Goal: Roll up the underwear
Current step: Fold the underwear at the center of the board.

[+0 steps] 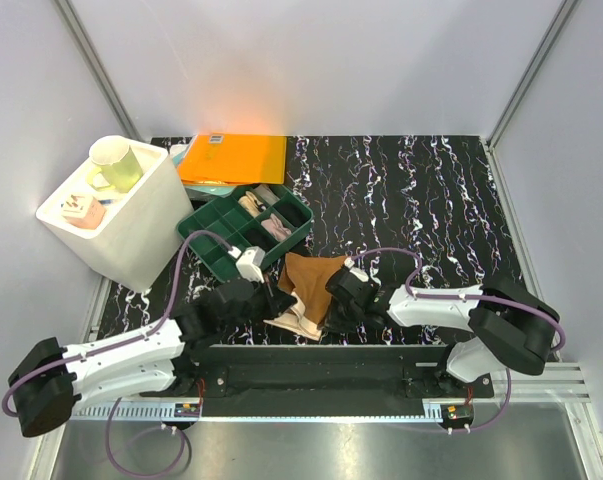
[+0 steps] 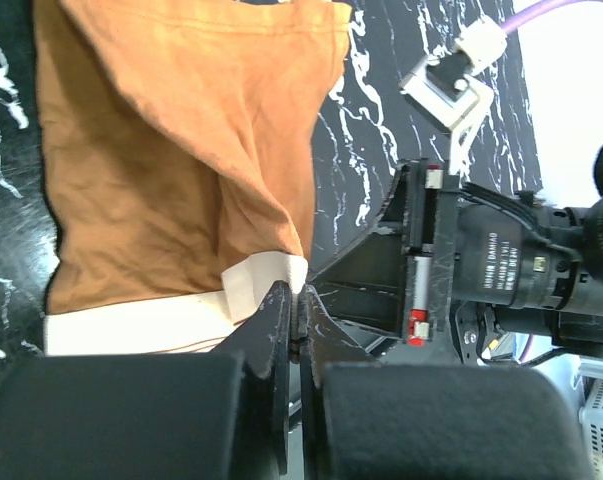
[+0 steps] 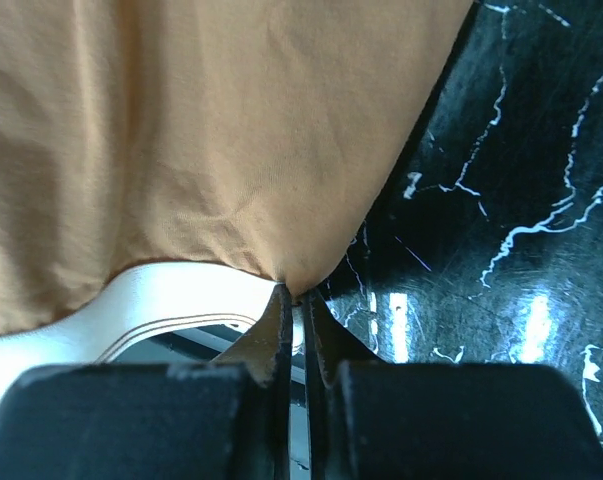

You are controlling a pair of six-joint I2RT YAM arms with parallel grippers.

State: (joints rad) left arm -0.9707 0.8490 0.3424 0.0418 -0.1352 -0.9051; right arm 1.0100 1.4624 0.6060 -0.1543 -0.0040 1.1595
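Your left tool (image 2: 299,303) and right tool (image 3: 301,298) are each clamped on the brown underwear (image 1: 309,275), apparently near its waistband, at the counter's (image 1: 431,200) six o'clock.

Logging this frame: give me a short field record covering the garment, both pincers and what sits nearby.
garment: brown underwear, on the black marbled mat, pale waistband toward the arms
left pincer: shut on the waistband's corner
right pincer: shut on the underwear's edge beside the waistband
rolled: not yet, no roll visible
nearby: green divided tray, orange folder, white bin with a green mug
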